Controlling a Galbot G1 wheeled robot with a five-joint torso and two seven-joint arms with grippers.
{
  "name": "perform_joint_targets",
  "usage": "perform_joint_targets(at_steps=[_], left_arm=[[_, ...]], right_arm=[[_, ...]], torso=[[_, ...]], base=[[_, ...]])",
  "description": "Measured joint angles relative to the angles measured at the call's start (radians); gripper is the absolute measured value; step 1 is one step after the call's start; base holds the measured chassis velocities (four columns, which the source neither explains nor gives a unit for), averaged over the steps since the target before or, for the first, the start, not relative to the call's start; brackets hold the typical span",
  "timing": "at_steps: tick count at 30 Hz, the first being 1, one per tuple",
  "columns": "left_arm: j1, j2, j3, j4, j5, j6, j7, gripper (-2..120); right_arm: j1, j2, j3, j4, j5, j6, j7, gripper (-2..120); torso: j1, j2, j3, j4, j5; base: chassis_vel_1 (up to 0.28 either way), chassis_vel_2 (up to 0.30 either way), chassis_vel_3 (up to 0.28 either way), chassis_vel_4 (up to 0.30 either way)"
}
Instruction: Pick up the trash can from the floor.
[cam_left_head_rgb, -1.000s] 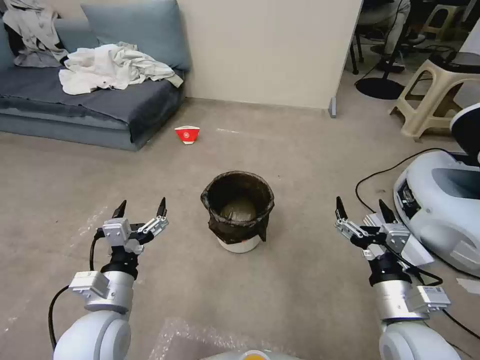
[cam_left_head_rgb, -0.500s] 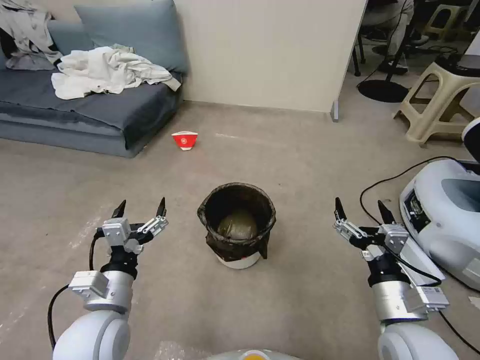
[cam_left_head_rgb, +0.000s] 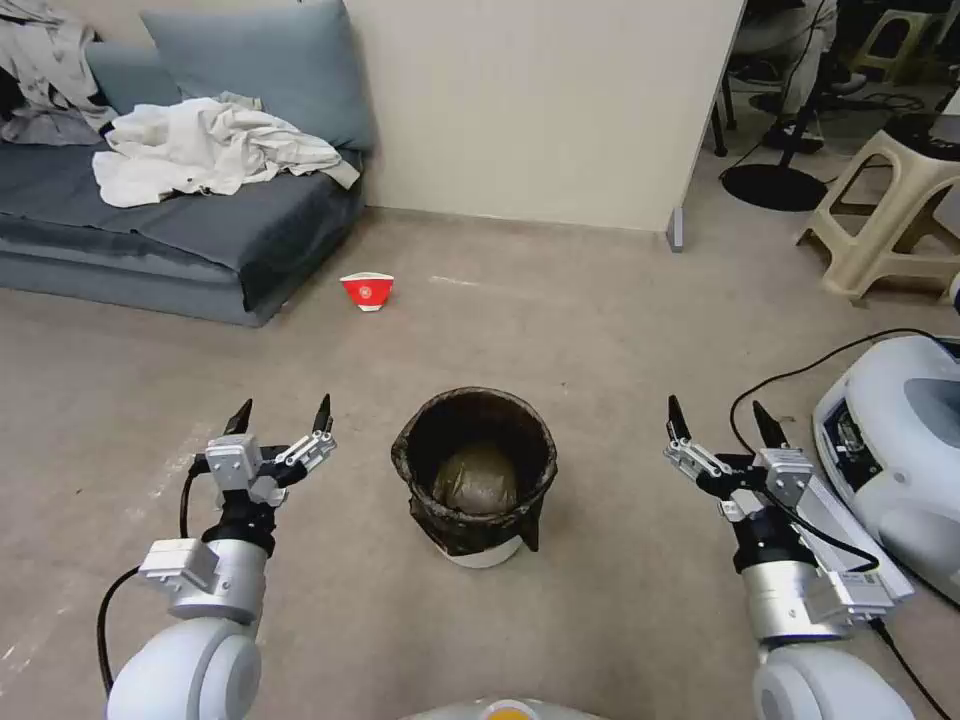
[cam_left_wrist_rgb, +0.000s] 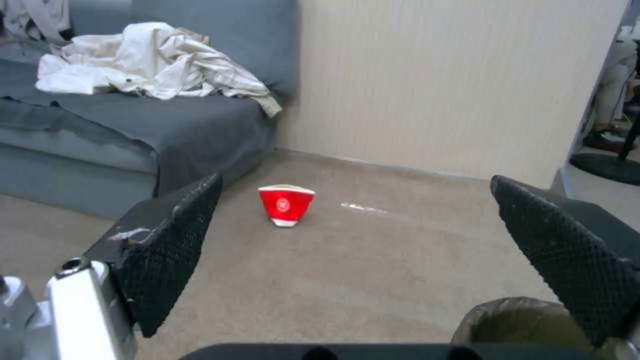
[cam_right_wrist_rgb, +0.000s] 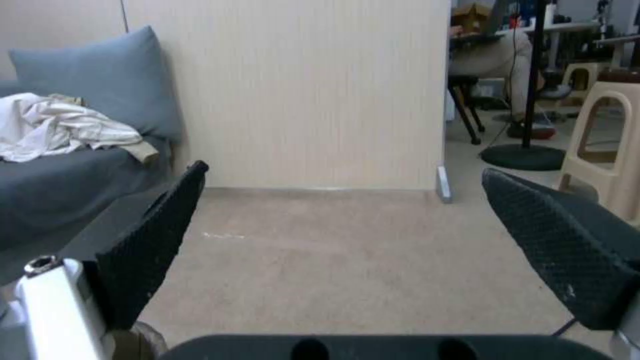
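Observation:
The trash can, a small round white bin lined with a crinkled dark bag, stands upright on the beige floor between my two arms. A brownish lump lies in its bottom. My left gripper hovers open to the can's left, a hand's width from it. To the can's right, a little farther off, my right gripper is also open. The can's rim peeks in beside one fingertip in the left wrist view. Both pairs of fingers hold nothing.
A red-and-white paper cup sits on the floor beyond the can, near a grey-blue sofa with crumpled cloth. A white machine with a black cable lies at the right. A beige stool and a partition wall stand behind.
The whole picture has shifted: the can now sits lower and closer in the head view and the machine has slid right, so the camera moved. Both grippers keep their pose.

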Motion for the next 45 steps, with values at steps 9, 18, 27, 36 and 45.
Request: perform_joint_targets(at_steps=[9,18,27,36,45], left_arm=[[-0.016,0.064,0.04,-0.019,-0.079,0.084,-0.025,100],[-0.047,0.14,0.115,-0.029,-0.177,0.25,-0.068,100],[-0.099,0.196,0.224,-0.024,-0.261,0.391,-0.116,100],[-0.154,0.222,0.317,0.02,-0.301,0.481,-0.197,100],[-0.225,0.221,0.347,0.056,-0.323,0.557,-0.259,100]], right_arm=[[-0.007,0.012,-0.012,0.0,-0.009,0.008,-0.002,100],[-0.013,0.02,-0.011,0.0,-0.01,0.009,-0.002,100],[-0.015,0.026,-0.005,0.002,-0.011,0.011,0.0,100],[-0.016,0.03,-0.006,0.002,-0.013,0.011,0.001,100],[-0.022,0.033,-0.003,0.006,-0.015,0.014,0.002,100]], torso=[[0.0,0.0,0.0,0.0,0.0],[0.0,0.0,0.0,0.0,0.0],[0.0,0.0,0.0,-0.0001,0.0],[0.0,0.0,0.0,0.0,0.0001],[0.0,0.0,0.0,0.0,0.0]], base=[[0.0,0.0,0.0,0.0],[0.0,0.0,0.0,0.0],[0.0,0.0,0.0,0.0],[0.0,0.0,0.0,0.0],[0.0,0.0,0.0,0.0]])
